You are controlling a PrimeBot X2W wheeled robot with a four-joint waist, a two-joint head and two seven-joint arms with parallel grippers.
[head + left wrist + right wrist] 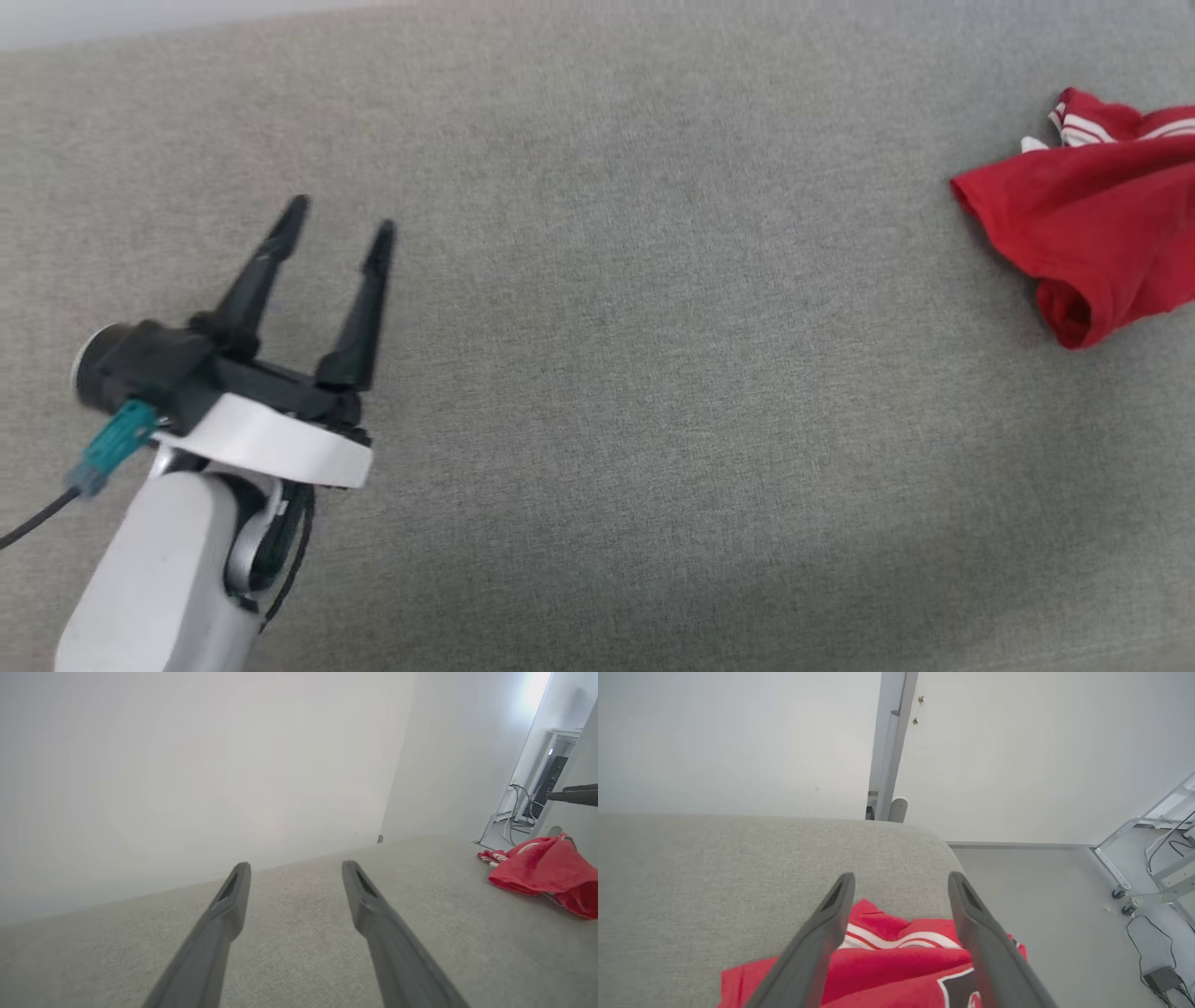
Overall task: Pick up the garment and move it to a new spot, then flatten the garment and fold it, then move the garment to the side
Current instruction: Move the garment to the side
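the garment (1092,233) lies bunched on the counter (653,373) at its far right, near a rounded corner. the left gripper (340,215) hangs over the counter's left part, well apart from it. the right gripper (900,878) hangs above the garment.

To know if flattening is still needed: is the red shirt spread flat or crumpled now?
Crumpled. The garment lies bunched on the grey surface, with folds and its striped trim rolled over, not spread flat.

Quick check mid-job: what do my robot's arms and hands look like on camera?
Left hand: two long, tapered black fingers on a black base, white collar, pale rounded forearm, teal plug with a black cable. Right hand: matching dark grey fingers, each slotted near the tip.
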